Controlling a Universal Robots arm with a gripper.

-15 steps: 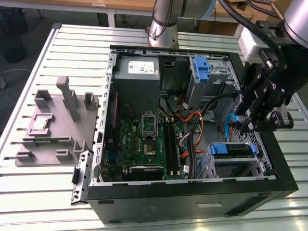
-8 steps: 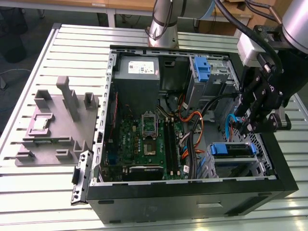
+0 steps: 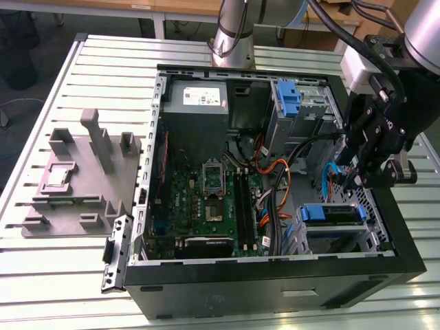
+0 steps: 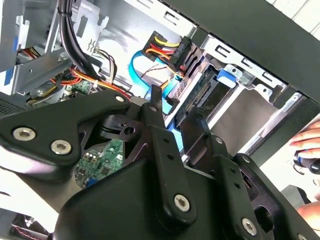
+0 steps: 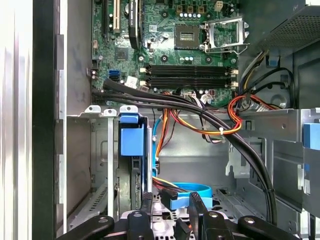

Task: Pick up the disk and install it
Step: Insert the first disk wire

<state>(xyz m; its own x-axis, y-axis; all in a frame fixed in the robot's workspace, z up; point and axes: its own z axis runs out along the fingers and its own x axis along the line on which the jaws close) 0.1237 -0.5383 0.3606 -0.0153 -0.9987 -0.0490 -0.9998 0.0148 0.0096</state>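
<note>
The disk [image 3: 334,227] sits in the drive bay at the near corner of the open computer case [image 3: 275,275], on the exterior view's right, its blue rail on top. In the first wrist view the disk [image 5: 134,185] stands edge-on under its blue rail. In the second wrist view the disk [image 4: 202,95] lies in the metal cage just beyond the fingertips. My gripper [image 3: 354,180] hangs above the case's right side, a little behind the bay. Its fingers are open in both wrist views [image 4: 176,116] [image 5: 170,202], with a blue flat cable [image 5: 192,190] showing behind the gap.
A power-supply box [image 3: 198,103] fills the case's far corner, beside a bay with a blue bracket [image 3: 289,96]. The motherboard [image 3: 206,199] and orange and black cables [image 3: 275,179] lie between. A grey fixture [image 3: 82,172] rests on the slatted table. A hand [image 4: 307,145] shows beyond the case.
</note>
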